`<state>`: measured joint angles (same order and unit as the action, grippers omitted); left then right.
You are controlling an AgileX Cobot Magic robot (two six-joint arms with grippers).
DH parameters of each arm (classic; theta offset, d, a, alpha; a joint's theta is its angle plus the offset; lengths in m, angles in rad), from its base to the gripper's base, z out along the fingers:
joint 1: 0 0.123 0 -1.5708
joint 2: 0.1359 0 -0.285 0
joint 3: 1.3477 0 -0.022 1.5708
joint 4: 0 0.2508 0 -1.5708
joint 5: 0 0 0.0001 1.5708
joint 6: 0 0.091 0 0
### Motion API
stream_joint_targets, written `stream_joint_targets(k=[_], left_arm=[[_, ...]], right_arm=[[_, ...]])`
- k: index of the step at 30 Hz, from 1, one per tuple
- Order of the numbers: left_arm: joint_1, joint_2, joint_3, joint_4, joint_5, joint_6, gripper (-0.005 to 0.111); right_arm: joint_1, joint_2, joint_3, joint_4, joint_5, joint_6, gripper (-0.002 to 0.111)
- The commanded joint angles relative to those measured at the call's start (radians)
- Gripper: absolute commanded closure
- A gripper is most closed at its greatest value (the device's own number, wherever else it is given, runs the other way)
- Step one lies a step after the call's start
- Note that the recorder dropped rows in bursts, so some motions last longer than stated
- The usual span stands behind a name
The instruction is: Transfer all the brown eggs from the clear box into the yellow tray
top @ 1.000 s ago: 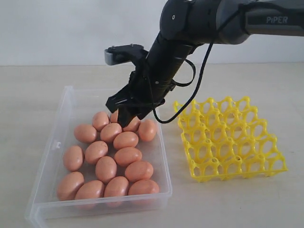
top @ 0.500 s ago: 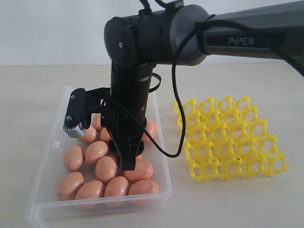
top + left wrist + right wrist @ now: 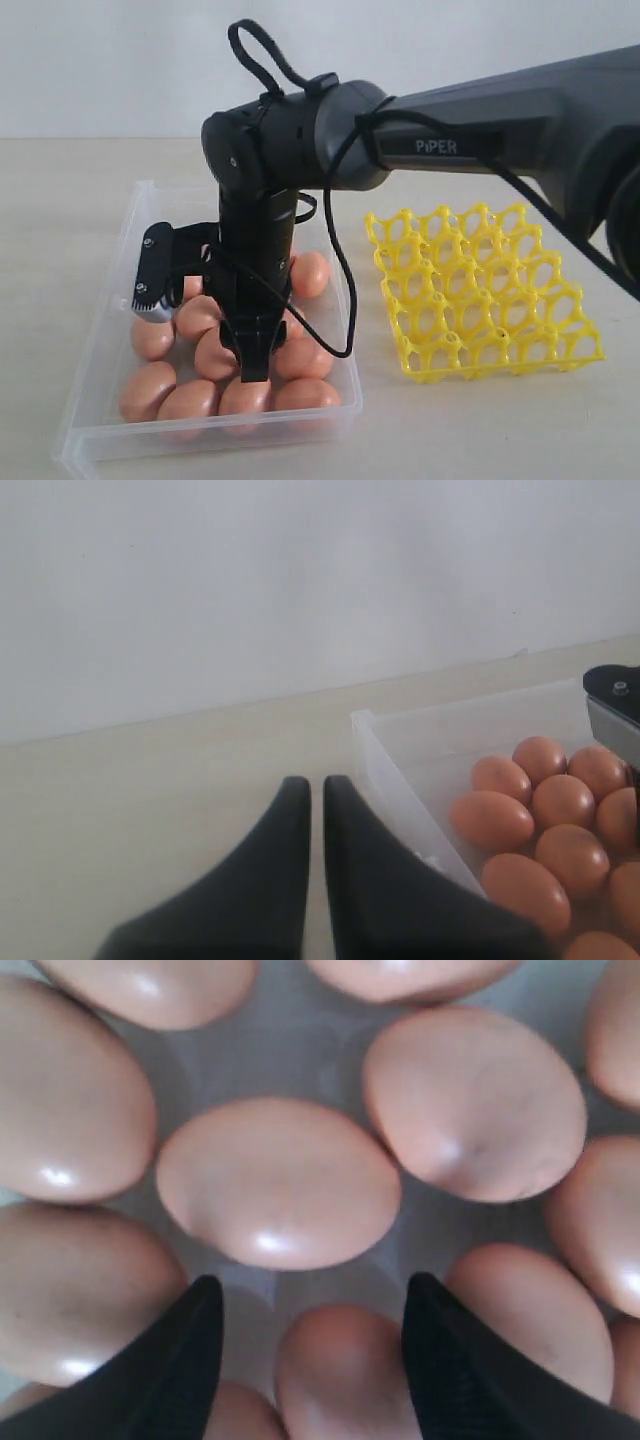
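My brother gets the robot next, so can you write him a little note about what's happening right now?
Right gripper: open, down among the brown eggs in the clear box, nothing gripped yet.
Left gripper: shut, empty, over the table beside the box.
Yellow tray: on the table beside the box, every cup empty.
Done: no egg is in the tray.
Left: all the eggs. The one between the open fingers looks like the likely first pick.
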<state>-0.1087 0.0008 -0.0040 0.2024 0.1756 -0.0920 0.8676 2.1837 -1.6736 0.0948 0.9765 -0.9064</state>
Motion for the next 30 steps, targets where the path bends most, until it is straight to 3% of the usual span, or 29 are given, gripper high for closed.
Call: stream_joint_targets(k=[1,15,20,30], left_arm=[[-0.006,-0.001,0.004,-0.002,-0.003,-0.005,0.103],[-0.006,-0.001,0.004,-0.002,-0.003,-0.005,0.103],[-0.006,-0.001,0.004,-0.002,-0.003,-0.005,0.103],[-0.006,-0.001,0.004,-0.002,-0.003,-0.005,0.103]], right_arm=[[-0.001,0.003,-0.003,-0.057,0.01,0.032,0.061],[-0.001,-0.074,-0.003,-0.132,0.056,0.113,0.061],[-0.026,-0.092,-0.003,-0.158,0.061,0.238,0.04],[-0.041,-0.078,-0.001,-0.151,0.057,0.226,0.042]])
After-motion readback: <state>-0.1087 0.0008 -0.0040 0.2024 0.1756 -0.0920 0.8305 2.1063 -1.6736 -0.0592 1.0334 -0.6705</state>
